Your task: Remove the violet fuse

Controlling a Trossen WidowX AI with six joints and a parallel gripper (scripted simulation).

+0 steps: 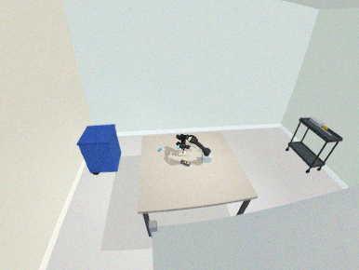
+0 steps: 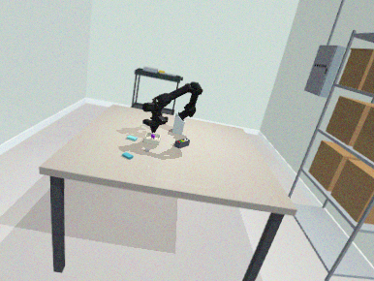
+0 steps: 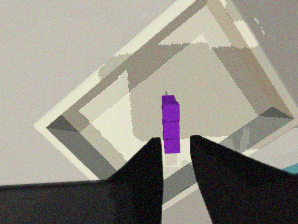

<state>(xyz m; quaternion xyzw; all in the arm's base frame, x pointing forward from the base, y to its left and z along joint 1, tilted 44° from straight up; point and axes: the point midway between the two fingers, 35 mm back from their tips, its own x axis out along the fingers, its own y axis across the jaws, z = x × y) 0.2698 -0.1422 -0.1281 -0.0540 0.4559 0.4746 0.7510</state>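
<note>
you had the arm reaching over the tray [image 3: 75, 127] so the drop would land inside its walls. the gripper [image 3: 176, 150] had its jaws parted, gaps either side, clamped on nothing. the violet fuse [image 3: 171, 125], a slim upright bar, stood free over the tray floor.

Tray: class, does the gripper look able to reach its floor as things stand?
Probably yes: the gripper hangs directly above the tray, with only the violet fuse between its parted fingers below it.
</note>
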